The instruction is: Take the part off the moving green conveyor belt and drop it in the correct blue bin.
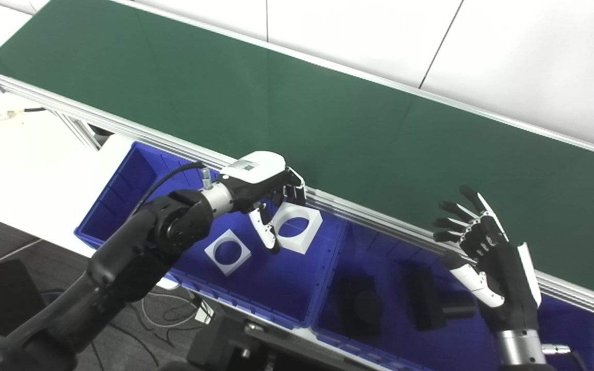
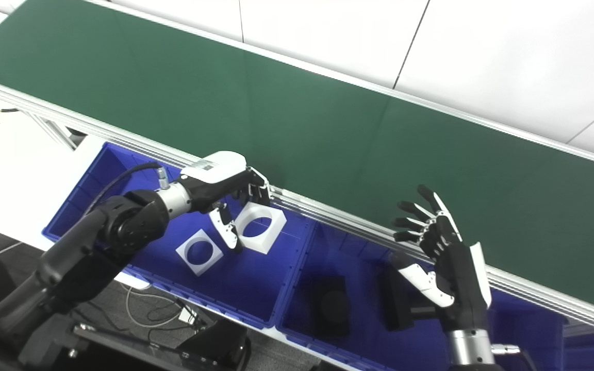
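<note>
The green conveyor belt [image 2: 297,118] runs diagonally across the view with nothing on it. Below its near rail sit two blue bins. Over the left blue bin [image 2: 96,175], the left hand [image 2: 225,188] holds a white square part with a round hole [image 2: 259,220] between thumb and fingers. A second white square part [image 2: 199,252] lies on that bin's floor. The right blue bin [image 2: 297,309] holds two black parts [image 2: 334,305]. The right hand [image 2: 444,263] hovers above it, fingers spread, holding nothing.
</note>
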You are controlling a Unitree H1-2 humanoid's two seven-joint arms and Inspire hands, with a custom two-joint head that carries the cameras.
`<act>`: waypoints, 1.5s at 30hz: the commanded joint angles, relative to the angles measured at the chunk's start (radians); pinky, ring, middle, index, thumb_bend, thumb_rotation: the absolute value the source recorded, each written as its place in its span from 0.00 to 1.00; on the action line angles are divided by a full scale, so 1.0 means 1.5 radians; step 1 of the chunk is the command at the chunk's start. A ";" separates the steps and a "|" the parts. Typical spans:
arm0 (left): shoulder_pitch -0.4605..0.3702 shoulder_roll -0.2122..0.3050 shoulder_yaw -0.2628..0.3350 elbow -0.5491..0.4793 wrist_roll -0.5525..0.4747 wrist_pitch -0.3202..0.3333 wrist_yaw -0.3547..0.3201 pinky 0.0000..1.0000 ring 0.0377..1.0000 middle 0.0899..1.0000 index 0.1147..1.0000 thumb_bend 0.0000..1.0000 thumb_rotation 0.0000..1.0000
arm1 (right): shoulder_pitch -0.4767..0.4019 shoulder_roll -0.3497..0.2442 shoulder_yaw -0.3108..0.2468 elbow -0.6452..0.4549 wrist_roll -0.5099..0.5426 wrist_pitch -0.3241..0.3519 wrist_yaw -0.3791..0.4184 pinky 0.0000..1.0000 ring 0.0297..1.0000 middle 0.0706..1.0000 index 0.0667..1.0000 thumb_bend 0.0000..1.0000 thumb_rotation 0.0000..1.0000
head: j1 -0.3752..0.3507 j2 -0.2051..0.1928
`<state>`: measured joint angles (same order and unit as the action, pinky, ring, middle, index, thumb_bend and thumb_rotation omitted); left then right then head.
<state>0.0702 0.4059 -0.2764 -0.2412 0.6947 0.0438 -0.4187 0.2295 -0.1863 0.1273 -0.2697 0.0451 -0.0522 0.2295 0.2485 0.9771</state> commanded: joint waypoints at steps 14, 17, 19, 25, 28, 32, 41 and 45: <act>0.129 0.012 0.188 -0.159 -0.162 -0.033 0.091 0.48 0.47 0.44 0.41 0.52 0.00 | 0.013 -0.007 -0.013 -0.031 0.012 -0.002 0.000 0.63 0.72 0.80 0.91 0.79 0.52 | 0.000 0.008; 0.148 0.012 0.197 -0.155 -0.158 -0.041 0.095 0.50 0.48 0.45 0.41 0.52 0.00 | 0.015 -0.006 -0.017 -0.031 0.011 -0.002 -0.003 0.62 0.72 0.79 0.92 0.81 0.54 | -0.001 0.007; 0.158 0.013 0.195 -0.141 -0.152 -0.045 0.096 0.50 0.49 0.46 0.40 0.52 0.00 | 0.017 -0.007 -0.019 -0.030 0.011 -0.005 -0.004 0.62 0.71 0.79 0.92 0.81 0.55 | -0.003 0.010; 0.174 -0.001 0.178 -0.079 -0.129 -0.043 0.107 0.50 0.49 0.46 0.40 0.52 0.00 | 0.023 -0.004 -0.024 -0.035 0.011 -0.004 -0.008 0.62 0.71 0.79 0.92 0.82 0.56 | -0.012 0.014; 0.179 -0.010 0.157 -0.022 -0.103 -0.063 0.134 0.49 0.48 0.45 0.41 0.52 0.00 | 0.026 -0.004 -0.025 -0.036 0.008 -0.004 -0.010 0.62 0.71 0.79 0.92 0.82 0.57 | -0.018 0.014; 0.179 -0.016 0.138 0.042 -0.088 -0.084 0.167 0.46 0.46 0.44 0.42 0.52 0.00 | 0.028 -0.002 -0.027 -0.032 0.008 -0.011 -0.012 0.62 0.71 0.79 0.92 0.81 0.58 | -0.021 0.013; 0.159 -0.031 0.109 0.182 -0.068 -0.126 0.239 0.41 0.45 0.43 0.42 0.52 0.00 | 0.026 0.001 -0.029 -0.028 0.008 -0.014 -0.015 0.63 0.71 0.79 0.92 0.79 0.58 | -0.020 0.007; 0.151 -0.037 0.100 0.203 -0.049 -0.115 0.261 0.42 0.46 0.43 0.42 0.52 0.00 | 0.025 0.001 -0.026 -0.023 0.004 -0.019 -0.014 0.63 0.71 0.79 0.92 0.78 0.59 | -0.023 0.005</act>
<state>0.3196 0.3455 -0.1275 0.0736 0.6118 -0.1133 -0.0657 0.2756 -0.1847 0.0900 -0.2824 0.0504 -0.0521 0.2068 0.2148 0.9833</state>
